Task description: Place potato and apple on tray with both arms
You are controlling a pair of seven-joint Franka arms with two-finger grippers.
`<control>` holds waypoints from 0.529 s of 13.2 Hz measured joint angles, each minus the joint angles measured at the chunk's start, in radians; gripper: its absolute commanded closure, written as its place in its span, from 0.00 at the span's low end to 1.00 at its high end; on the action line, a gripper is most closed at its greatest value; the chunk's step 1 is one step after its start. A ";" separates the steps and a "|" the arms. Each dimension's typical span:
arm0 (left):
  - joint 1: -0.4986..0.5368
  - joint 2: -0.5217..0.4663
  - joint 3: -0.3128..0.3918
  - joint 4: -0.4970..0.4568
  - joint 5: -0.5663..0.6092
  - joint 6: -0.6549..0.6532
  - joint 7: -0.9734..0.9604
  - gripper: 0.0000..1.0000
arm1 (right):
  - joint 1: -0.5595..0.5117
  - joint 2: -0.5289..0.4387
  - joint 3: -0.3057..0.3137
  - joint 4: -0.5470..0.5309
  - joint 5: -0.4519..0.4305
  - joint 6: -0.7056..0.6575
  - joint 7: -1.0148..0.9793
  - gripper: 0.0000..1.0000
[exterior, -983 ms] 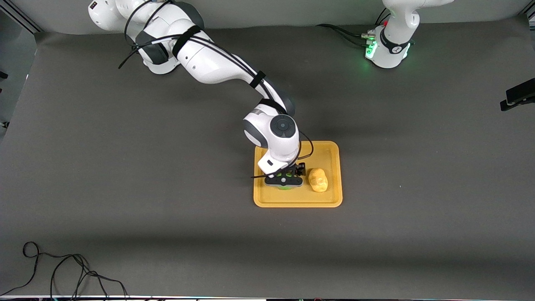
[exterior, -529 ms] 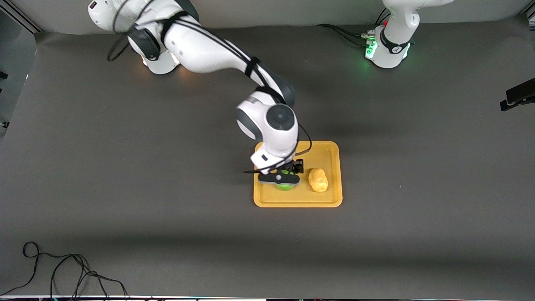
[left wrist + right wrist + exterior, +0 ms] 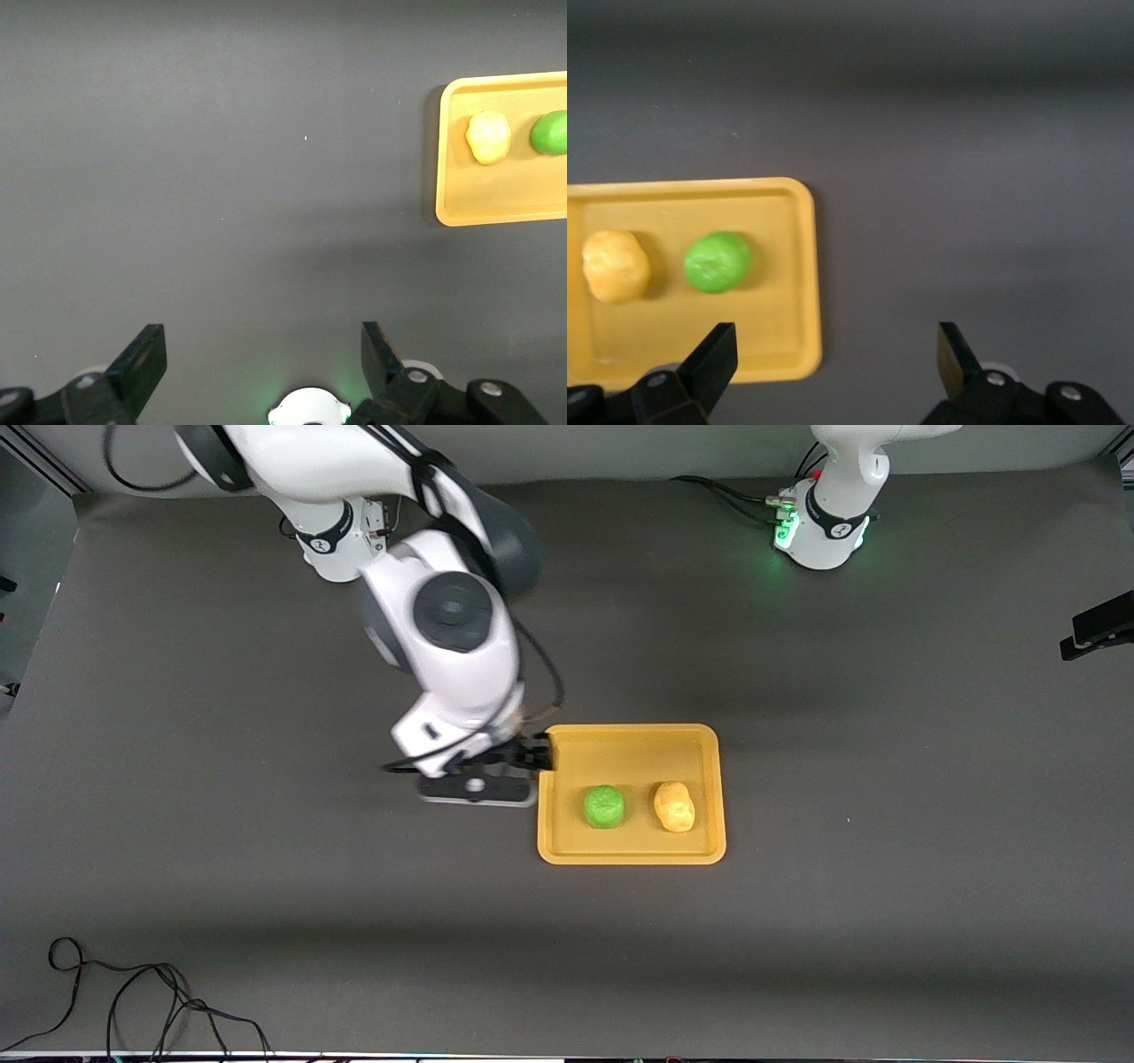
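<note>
The yellow-orange tray (image 3: 631, 857) lies mid-table. On it rest the green apple (image 3: 604, 807) and, beside it toward the left arm's end, the pale yellow potato (image 3: 675, 806). My right gripper (image 3: 478, 789) hangs open and empty over bare table just off the tray's edge toward the right arm's end. Its wrist view shows the tray (image 3: 806, 266), apple (image 3: 718, 262) and potato (image 3: 616, 266) clear of the gripper (image 3: 835, 363). My left gripper (image 3: 261, 359) is open and empty, high above its own base, and waits. From there the tray (image 3: 461, 208), potato (image 3: 487, 137) and apple (image 3: 551, 133) look small.
The left arm's green-lit base (image 3: 824, 531) stands at the table's farther edge. A black cable (image 3: 133, 992) coils near the front corner at the right arm's end. My left gripper's black finger (image 3: 1099, 633) juts in at the left arm's end.
My right gripper has risen off the apple and swung off the tray toward the right arm's end. The apple stays on the tray beside the potato. The left arm has not moved.
</note>
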State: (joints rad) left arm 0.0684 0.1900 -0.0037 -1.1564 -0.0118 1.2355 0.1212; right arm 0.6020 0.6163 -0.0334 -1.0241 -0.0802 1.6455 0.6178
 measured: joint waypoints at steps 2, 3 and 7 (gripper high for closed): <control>0.000 0.000 0.001 0.000 0.000 0.000 0.000 0.02 | -0.092 -0.147 -0.003 -0.157 0.001 -0.002 -0.128 0.00; 0.000 0.000 0.001 0.000 0.001 0.000 0.000 0.02 | -0.137 -0.217 -0.003 -0.227 0.003 -0.003 -0.182 0.00; 0.000 0.000 0.002 0.000 0.002 0.001 -0.003 0.02 | -0.305 -0.442 -0.005 -0.449 0.009 -0.002 -0.379 0.00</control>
State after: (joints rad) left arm 0.0684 0.1900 -0.0014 -1.1565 -0.0097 1.2369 0.1177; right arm 0.2975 0.1742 -0.0383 -1.4732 -0.0710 1.6430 0.2390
